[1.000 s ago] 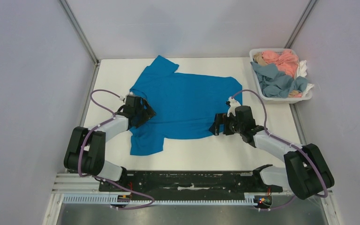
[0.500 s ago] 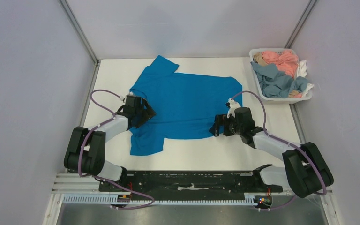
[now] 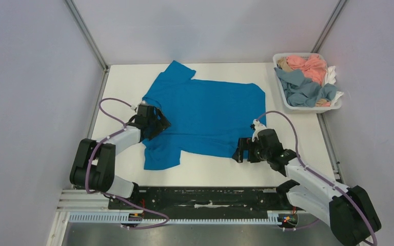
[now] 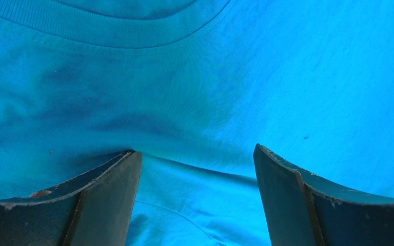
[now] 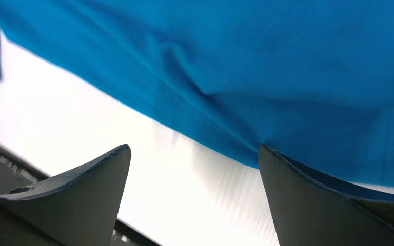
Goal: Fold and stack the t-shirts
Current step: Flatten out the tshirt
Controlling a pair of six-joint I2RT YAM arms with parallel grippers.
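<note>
Nearest the arm bases, the right pincer (image 3: 237,152) hangs low over the white table (image 3: 210,171), at the near right corner of the bright blue t-shirt (image 3: 205,115). Its jaws stand spread as wide as they go and hold nothing. In the right wrist view the right pincer (image 5: 193,148) straddles the shirt's near side edge: one finger (image 5: 87,179) sits over bare table, the other (image 5: 308,189) meets the edge of the blue cloth (image 5: 267,61), which runs slantwise across the view with a small crease in it. Whether that finger touches the cloth cannot be told.

A little farther in and to the left, the left pincer (image 3: 162,123) is down on the shirt's collar end. It too is spread wide and has closed on nothing. The left wrist view shows the left pincer (image 4: 195,151) with both fingers set against the blue cloth (image 4: 287,77) just below the ribbed neckline (image 4: 118,38), a low ridge of fabric lying between them.

The t-shirt lies spread out in the middle of the table, neck toward the left and hem toward the right. One sleeve points at the near edge, the other at the far edge.

At the far right corner stands a white basket (image 3: 314,108). Crumpled in it are a grey-blue shirt (image 3: 300,88), a salmon pink shirt (image 3: 309,65), a bit of white cloth (image 3: 331,76) and a bit of tan cloth (image 3: 283,64).
</note>
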